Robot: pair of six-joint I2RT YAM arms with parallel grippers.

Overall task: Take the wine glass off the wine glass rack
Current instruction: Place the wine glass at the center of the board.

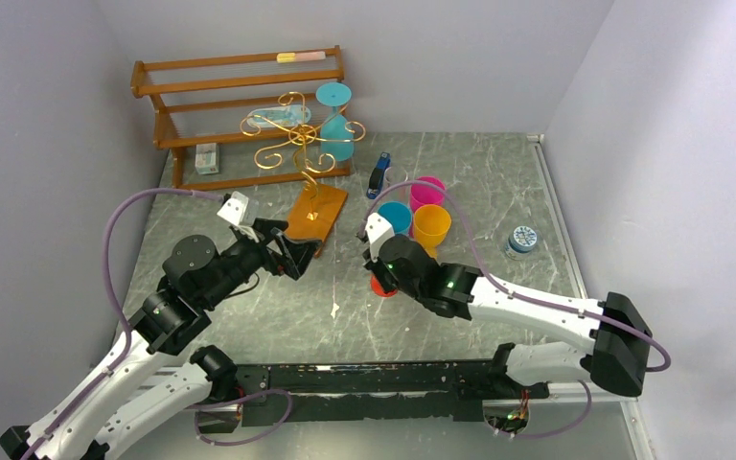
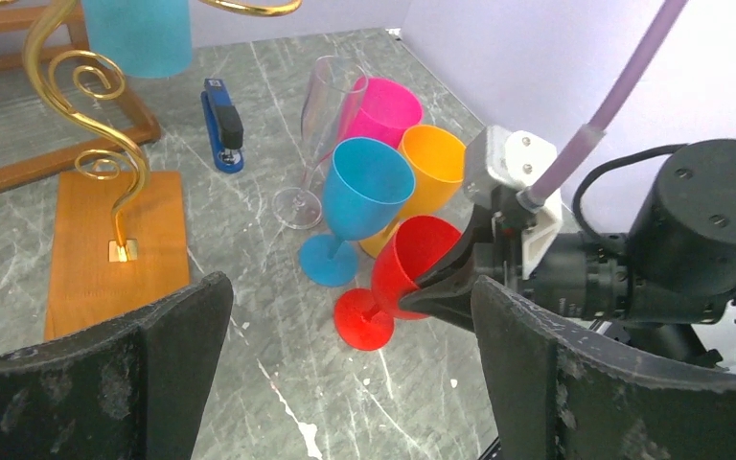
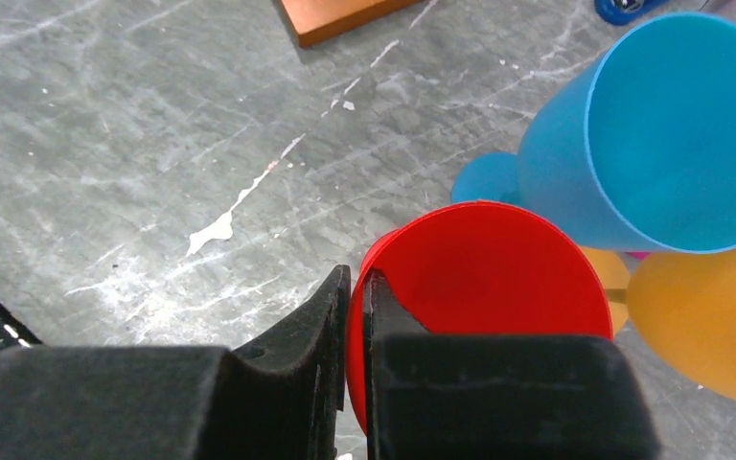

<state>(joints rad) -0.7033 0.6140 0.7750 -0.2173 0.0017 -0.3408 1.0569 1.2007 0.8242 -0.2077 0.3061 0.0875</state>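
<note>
The gold wire rack (image 1: 299,134) stands on its orange-brown base (image 1: 316,213), which also shows in the left wrist view (image 2: 105,254). A teal wine glass (image 1: 335,120) hangs upside down on the rack's right side. My right gripper (image 1: 380,275) is shut on the rim of a red wine glass (image 3: 484,287), one finger inside the bowl and one outside. The red glass (image 2: 407,264) is tilted, its foot low over the table. My left gripper (image 1: 292,254) is open and empty beside the base's near end, its fingers (image 2: 144,364) wide apart.
Blue (image 1: 395,217), orange (image 1: 431,226) and pink (image 1: 427,193) wine glasses and a clear flute (image 2: 321,105) stand grouped behind the red one. A blue stapler (image 1: 378,177) lies near them. A wooden slatted shelf (image 1: 201,91) stands at the back left, and a blue-lidded jar (image 1: 522,239) at the right.
</note>
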